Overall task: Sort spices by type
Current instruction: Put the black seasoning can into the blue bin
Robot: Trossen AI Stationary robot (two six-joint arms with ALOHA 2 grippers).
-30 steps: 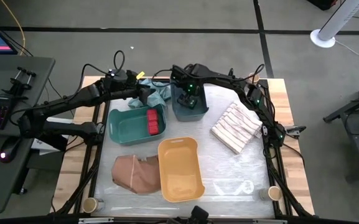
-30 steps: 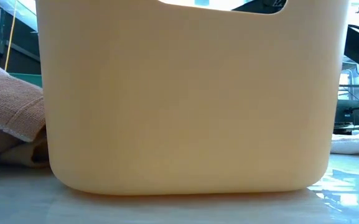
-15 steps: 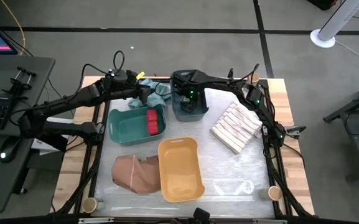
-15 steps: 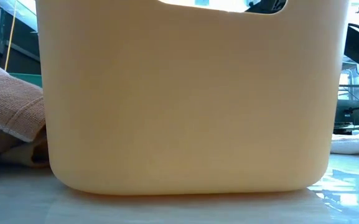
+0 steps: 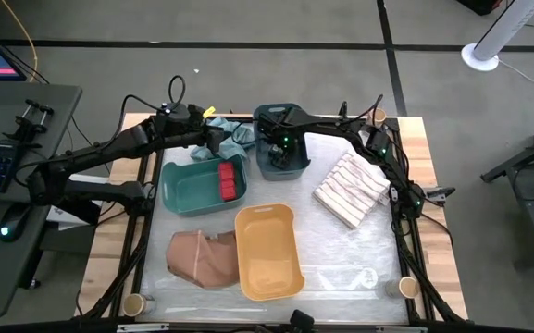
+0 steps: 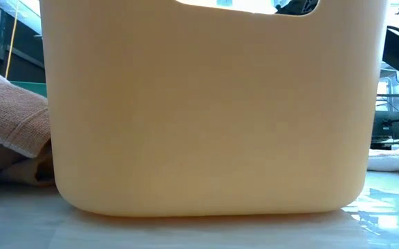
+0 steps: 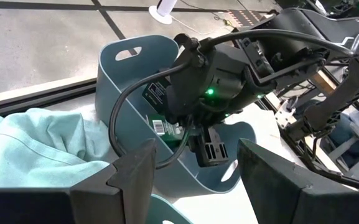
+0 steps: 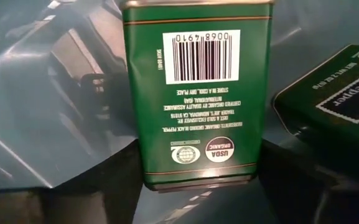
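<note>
3 red boxes [image 5: 228, 180] are lying in a row, touching, at one end of the green bin, flat on its floor. A dark green pepper tin [image 8: 198, 93] is sitting inside the blue bin, barcode + organic seal facing the right wrist cam, label text reading upside down there. A 2nd tin [image 8: 331, 102] of the same type is lying just beside it, tilted, "Pepper" partly legible. From the left wrist view, one tin [image 7: 167, 129] is peeking out w/ its barcode showing.

Low view blocked by yellow bin [image 6: 206, 117]; second green tin [image 8: 335, 99] cut by frame edge
</note>
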